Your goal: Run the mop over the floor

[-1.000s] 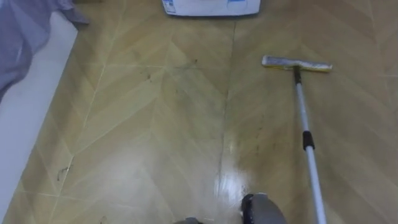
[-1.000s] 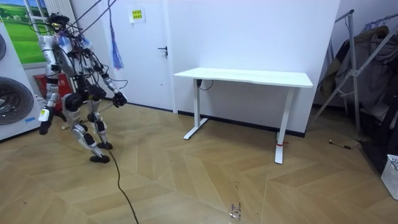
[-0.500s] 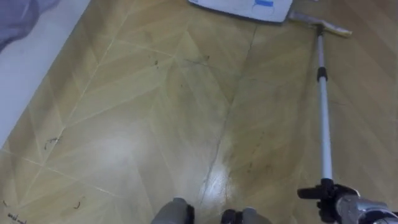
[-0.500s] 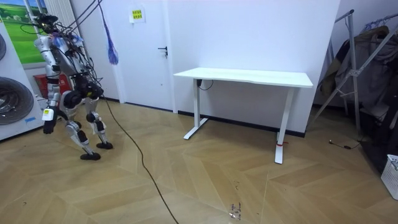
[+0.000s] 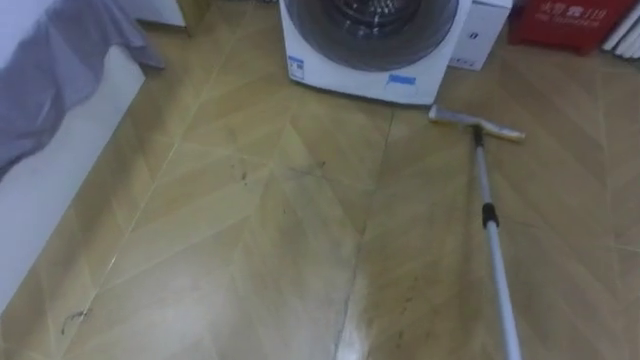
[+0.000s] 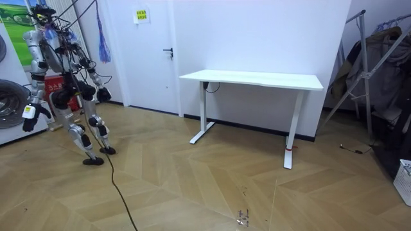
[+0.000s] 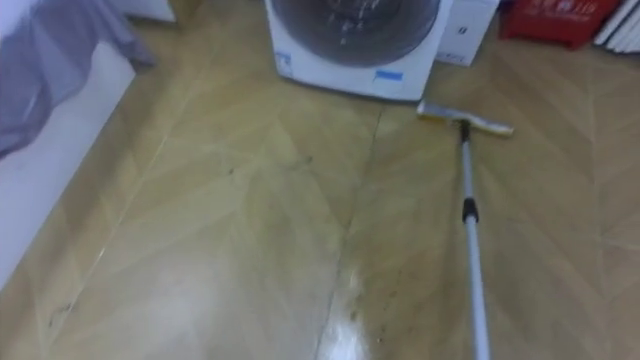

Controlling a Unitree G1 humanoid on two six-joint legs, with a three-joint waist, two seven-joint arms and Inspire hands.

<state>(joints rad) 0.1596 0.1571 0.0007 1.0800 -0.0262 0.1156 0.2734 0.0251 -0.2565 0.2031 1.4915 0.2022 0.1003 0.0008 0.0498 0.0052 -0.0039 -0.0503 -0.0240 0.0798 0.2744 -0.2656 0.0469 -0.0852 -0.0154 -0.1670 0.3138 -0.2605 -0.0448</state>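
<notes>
A mop lies across the wooden floor to my right. Its flat yellow-grey head (image 5: 476,123) rests just in front of the washing machine's right corner. Its silver pole (image 5: 495,270) with a black collar runs back toward me and leaves the bottom edge of the left eye view. In the room view I stand at the far left, facing the washing machine. My left hand (image 6: 29,119) hangs low on the room view's left of my body and my right hand (image 6: 103,94) is at hip height on its right. Both are too small there to read the fingers.
A white front-loading washing machine (image 5: 372,45) stands straight ahead, with a red box (image 5: 570,22) to its right. A bed with a grey sheet (image 5: 50,70) lines my left. Dark specks and a small wiry scrap (image 5: 72,320) lie on the floor. A white desk (image 6: 253,80) stands further right.
My view has lifted, bringing the washing machine's front into sight. My right hand, shut on the pole half a second ago, has left the eye view. In the room view I have shifted slightly left.
</notes>
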